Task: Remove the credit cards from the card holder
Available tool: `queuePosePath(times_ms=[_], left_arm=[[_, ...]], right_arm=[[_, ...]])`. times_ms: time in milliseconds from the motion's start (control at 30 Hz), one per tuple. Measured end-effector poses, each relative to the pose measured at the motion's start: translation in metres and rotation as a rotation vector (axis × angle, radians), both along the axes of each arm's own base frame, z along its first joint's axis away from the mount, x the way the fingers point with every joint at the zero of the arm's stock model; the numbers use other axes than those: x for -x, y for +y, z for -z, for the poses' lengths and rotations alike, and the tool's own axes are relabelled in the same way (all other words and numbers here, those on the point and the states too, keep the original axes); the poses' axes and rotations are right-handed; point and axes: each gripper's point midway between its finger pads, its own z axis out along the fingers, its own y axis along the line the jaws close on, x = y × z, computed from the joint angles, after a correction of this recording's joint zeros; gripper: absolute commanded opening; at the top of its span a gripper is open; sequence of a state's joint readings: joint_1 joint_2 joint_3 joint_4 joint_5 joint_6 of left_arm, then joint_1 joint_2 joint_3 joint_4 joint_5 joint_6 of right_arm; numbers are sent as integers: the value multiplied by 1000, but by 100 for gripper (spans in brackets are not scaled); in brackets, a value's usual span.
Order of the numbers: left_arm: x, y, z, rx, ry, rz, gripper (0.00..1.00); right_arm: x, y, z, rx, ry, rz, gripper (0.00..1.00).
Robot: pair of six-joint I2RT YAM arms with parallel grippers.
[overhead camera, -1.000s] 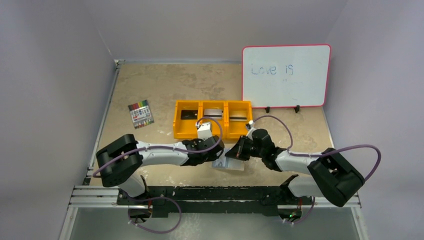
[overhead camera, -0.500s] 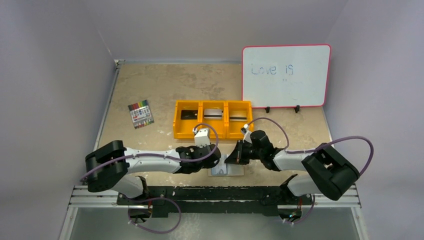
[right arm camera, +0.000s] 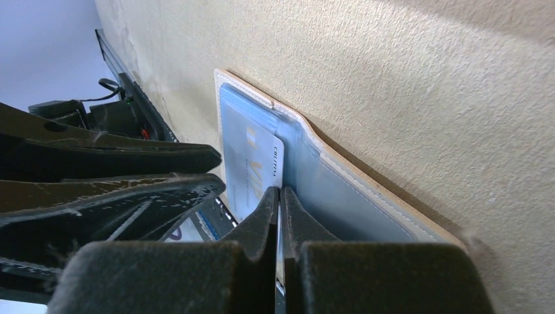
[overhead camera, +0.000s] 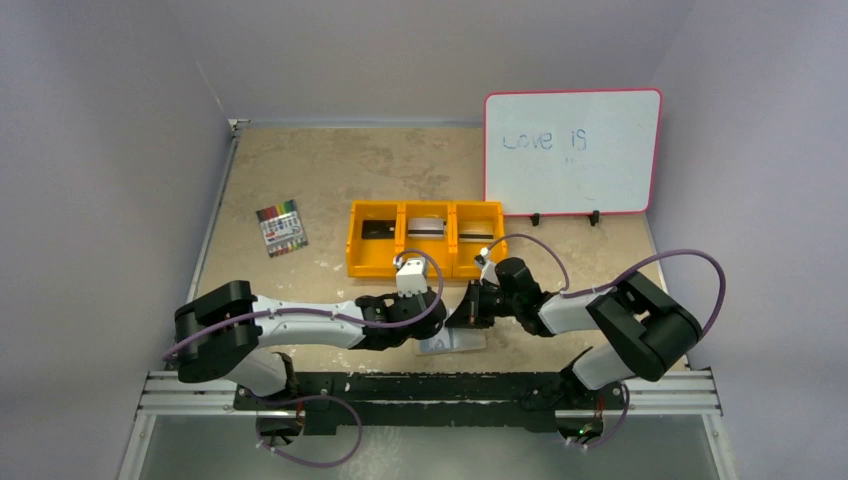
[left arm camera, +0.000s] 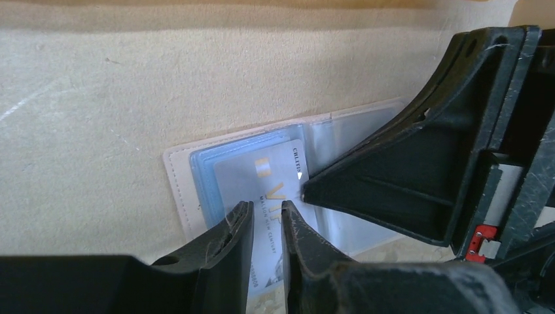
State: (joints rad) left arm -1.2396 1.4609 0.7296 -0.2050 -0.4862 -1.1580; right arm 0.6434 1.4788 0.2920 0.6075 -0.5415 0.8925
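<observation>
Left jaws coming back over holder, with narrow gap astride card, not gripping yet; right jaws staying shut, empty, pinning holder. Next card pull starting.

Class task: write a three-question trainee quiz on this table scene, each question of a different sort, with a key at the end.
1. True or false: the card holder lies open on the table.
2. How many compartments has the tray? A two, B three, C four.
3. Fill in: the right end effector, resting on the card holder, is ____ (open or shut).
Key: 1 true; 2 B; 3 shut.
</observation>
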Motion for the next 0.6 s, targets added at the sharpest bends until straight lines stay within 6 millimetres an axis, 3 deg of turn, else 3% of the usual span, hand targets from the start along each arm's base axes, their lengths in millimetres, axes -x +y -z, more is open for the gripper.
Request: queuePosePath(times_ms=[300, 600], left_arm=[[-1, -9, 14, -58, 32, -1, 12], [-6, -7, 14, -100, 40, -50, 11]], right_arm=[[-1, -1, -1, 3, -1, 8, 0], [-7, -8, -11, 30, -24, 82, 0]])
